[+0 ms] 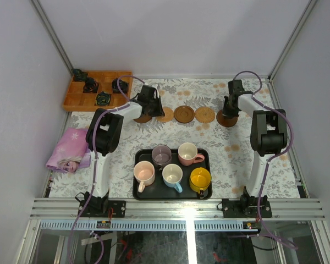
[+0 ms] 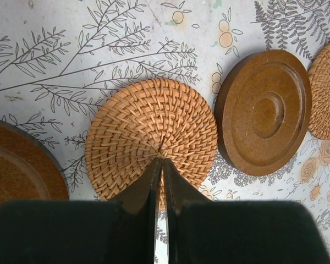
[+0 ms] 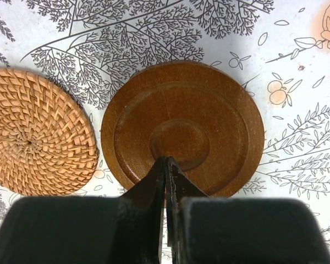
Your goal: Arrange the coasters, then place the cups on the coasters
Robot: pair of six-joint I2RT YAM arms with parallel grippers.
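Note:
Five coasters lie in a row at the back of the table. My left gripper is shut with nothing in it, its tips over the centre of a woven coaster. Beside that one are a dark coaster on the left and another dark coaster on the right. My right gripper is shut and empty, tips on the middle of the rightmost dark coaster, beside a second woven coaster. The cups, including the yellow cup and the blue cup, stand on the black tray.
A wooden compartment box with small black objects sits at the back left. A purple printed cloth lies at the left edge. White walls and metal frame posts close in the table on three sides.

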